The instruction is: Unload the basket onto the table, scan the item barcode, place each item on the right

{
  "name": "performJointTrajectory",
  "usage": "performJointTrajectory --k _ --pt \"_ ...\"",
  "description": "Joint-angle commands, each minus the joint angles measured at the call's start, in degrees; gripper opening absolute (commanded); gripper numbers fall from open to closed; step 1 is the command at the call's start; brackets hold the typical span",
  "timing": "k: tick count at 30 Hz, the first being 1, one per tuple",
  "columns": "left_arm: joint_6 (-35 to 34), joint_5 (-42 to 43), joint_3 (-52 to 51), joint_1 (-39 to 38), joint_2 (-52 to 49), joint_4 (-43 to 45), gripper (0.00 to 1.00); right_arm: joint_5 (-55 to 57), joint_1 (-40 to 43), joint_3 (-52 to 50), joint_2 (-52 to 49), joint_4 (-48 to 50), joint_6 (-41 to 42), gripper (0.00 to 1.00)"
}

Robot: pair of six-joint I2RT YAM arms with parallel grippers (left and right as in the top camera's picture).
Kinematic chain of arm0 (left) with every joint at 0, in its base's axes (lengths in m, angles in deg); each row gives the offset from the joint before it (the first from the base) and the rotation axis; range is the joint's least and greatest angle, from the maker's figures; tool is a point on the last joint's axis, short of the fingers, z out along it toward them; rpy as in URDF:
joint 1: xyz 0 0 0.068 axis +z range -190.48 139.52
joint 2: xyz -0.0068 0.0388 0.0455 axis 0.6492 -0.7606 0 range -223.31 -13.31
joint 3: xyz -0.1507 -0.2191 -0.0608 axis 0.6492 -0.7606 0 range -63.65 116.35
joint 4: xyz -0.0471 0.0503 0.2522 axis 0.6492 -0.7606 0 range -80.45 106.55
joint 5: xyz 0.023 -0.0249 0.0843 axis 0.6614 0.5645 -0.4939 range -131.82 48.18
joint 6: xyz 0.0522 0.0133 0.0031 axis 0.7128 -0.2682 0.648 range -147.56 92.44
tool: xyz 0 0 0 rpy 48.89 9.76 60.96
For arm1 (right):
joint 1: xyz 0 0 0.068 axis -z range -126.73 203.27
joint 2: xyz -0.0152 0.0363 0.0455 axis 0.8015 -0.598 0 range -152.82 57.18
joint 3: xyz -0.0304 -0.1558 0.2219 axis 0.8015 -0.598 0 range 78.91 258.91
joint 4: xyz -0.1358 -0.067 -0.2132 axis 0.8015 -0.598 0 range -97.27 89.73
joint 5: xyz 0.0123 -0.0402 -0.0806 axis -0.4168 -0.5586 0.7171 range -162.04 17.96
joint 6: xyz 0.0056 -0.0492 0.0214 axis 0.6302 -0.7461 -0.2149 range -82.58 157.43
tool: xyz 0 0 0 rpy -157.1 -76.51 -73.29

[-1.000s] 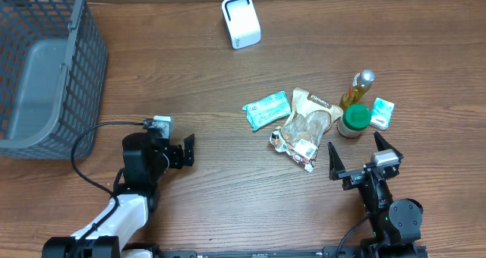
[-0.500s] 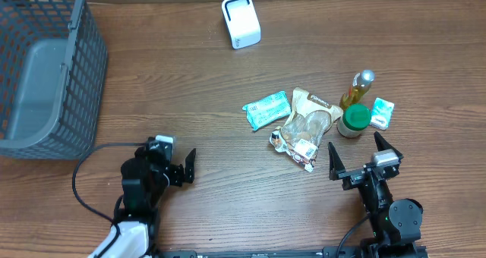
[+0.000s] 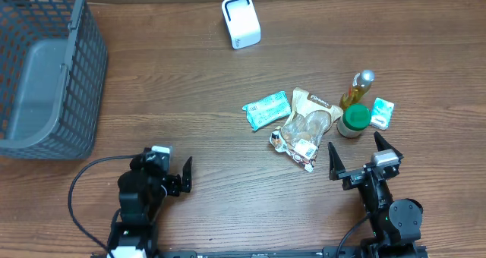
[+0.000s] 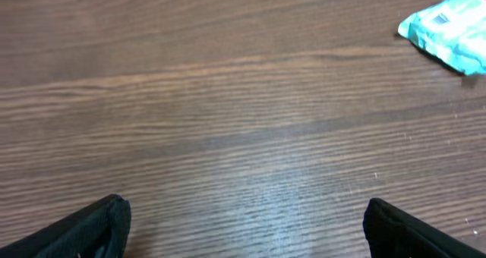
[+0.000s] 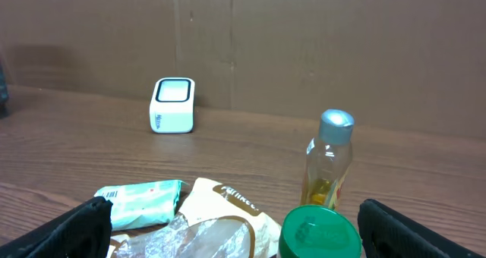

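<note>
Several grocery items lie at the right centre: a teal packet, a beige snack bag, a green-lidded jar, a small oil bottle and a little teal box. The white barcode scanner stands at the back. My right gripper is open just in front of the jar and bag, touching neither. My left gripper is open low over bare wood at the front left, holding nothing; the teal packet shows far to its upper right.
A grey wire basket fills the back left corner. A black cable loops from the left arm near the table's front edge. A brown wall rises behind the scanner and bottle.
The left arm has drawn back toward the front edge of the table, staying open. The right arm and all items have not moved.
</note>
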Motion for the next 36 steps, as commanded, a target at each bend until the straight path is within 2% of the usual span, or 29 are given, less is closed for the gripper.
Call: performJointTrajectory --k 1,11,17,36 --pt "0.87 -2.29 -0.22 -0.37 4.90 -3.43 1.00 0.46 0.37 -0.59 0.46 0.15 -0.04 1.00" --pt "0.81 -6.01 -0.22 -0.37 16.72 -15.41 0.99 0.46 0.37 -0.59 0.46 0.15 -0.04 1.00" --pt "-0.70 -6.58 -0.22 -0.39 24.06 -15.65 1.00 0.44 0.37 -0.59 0.46 0.13 -0.04 1.00" --pt "-1.07 -8.09 -0.22 -0.37 34.40 -15.78 1.00 0.46 0.37 -0.59 0.46 0.13 -0.04 1.00"
